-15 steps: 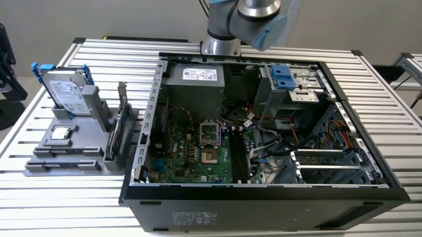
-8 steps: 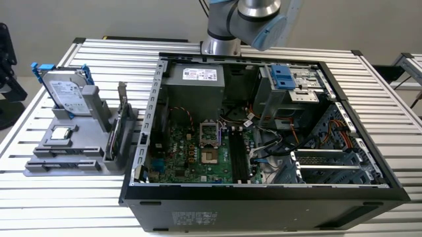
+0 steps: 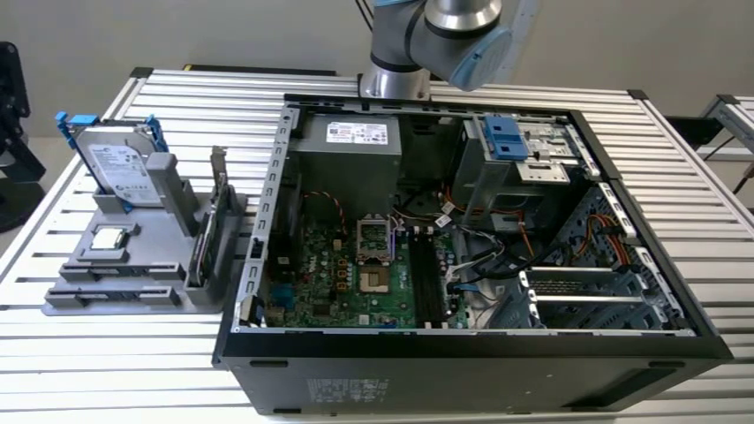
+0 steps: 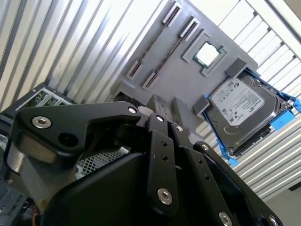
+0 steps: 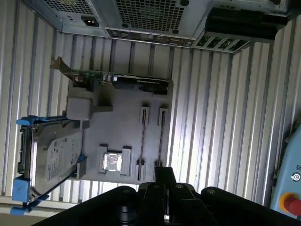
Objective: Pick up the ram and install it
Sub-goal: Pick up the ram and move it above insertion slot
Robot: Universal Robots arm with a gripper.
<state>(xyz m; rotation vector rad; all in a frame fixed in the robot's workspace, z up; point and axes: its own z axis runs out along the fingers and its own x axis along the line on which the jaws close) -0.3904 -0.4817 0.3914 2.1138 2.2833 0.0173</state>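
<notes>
Overhead, gripper (image 5: 164, 173) closed — above gray tray (image 5: 122, 127)

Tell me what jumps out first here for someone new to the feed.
The open black computer tower lying on the slatted metal table dominates the exterior view, its green motherboard exposed. At that view's left sits a grey parts tray holding a silver hard drive in a blue bracket and a small square silver chip.

A plain grey wall (image 3: 236, 31) backs the ribbed metal worktop (image 3: 695, 212); another slatted bench (image 3: 736, 110) stands at the exterior view's right.
</notes>
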